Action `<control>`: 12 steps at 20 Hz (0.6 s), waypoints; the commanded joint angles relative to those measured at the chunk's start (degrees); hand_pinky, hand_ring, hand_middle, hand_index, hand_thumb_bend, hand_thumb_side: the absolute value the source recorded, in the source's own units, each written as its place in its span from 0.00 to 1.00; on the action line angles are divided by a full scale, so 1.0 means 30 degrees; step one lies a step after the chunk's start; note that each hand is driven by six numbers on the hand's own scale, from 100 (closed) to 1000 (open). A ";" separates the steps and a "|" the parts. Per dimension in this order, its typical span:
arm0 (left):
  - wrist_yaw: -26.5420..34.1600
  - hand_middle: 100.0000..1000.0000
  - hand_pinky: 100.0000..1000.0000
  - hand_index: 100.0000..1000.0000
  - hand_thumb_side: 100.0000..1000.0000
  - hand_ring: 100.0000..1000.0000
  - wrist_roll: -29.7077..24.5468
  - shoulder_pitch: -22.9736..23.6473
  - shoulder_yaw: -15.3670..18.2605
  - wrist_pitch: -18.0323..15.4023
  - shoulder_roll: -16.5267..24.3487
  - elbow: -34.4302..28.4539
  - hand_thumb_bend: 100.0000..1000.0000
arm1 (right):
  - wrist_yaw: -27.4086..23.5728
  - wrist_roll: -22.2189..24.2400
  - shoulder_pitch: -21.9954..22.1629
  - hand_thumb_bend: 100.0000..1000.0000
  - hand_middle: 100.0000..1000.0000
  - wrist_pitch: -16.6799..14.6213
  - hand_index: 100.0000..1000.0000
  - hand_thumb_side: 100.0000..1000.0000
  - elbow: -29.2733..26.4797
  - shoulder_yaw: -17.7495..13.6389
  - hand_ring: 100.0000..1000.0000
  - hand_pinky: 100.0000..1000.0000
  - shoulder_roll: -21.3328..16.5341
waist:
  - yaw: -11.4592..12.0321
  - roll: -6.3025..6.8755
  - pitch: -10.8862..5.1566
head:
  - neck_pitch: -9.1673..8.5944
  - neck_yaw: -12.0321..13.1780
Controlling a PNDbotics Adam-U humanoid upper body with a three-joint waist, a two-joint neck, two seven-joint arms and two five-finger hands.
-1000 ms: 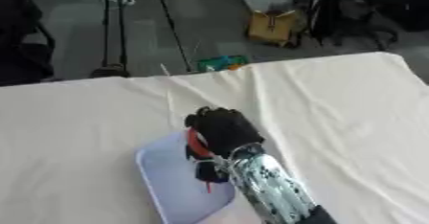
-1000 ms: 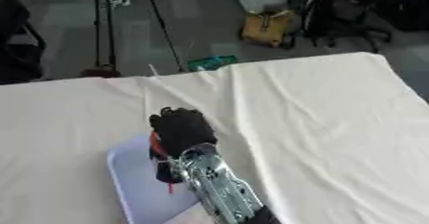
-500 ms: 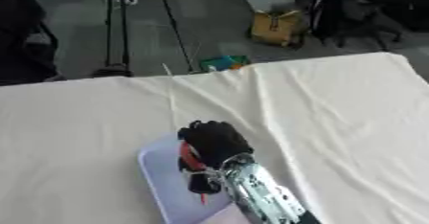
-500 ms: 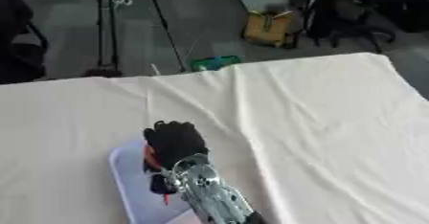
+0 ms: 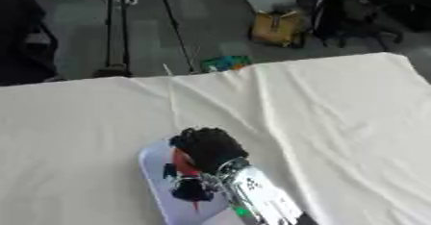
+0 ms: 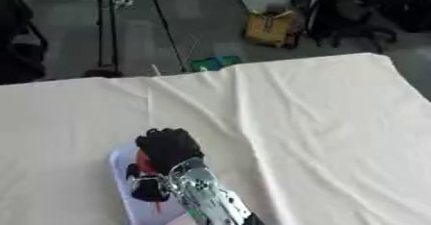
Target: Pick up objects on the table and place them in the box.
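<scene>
My right hand [image 5: 208, 147] comes in from the bottom edge on a silver forearm and hovers over the pale lilac box [image 5: 152, 177] at the lower middle of the cloth-covered table. Its black fingers are curled, seen from the back. A red object [image 5: 182, 164] shows at the hand's left side, and its thin red end sticks out below the black thumb over the box floor. What the object is cannot be made out. The same hand [image 6: 168, 147] and box [image 6: 122, 173] appear in the right eye view. My left hand is out of sight.
A wrinkled cream cloth [image 5: 336, 113] covers the whole table. Beyond its far edge lie a green thing on the floor [image 5: 224, 63], tripod legs [image 5: 118, 22] and a yellow bag [image 5: 276, 27].
My right hand has moved down and slightly left, still over the box's far edge. The red object moved with it.
</scene>
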 commanded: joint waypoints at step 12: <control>-0.0103 0.85 0.69 0.75 0.91 0.80 0.0080 -0.0241 0.0033 0.0008 0.0167 -0.0269 0.00 | -0.0323 0.0697 -0.0439 0.14 0.75 -0.0825 0.97 0.99 -0.0561 -0.0148 0.68 0.64 0.0194 | -0.0036 0.0026 -0.0333 | -0.0140 -0.0011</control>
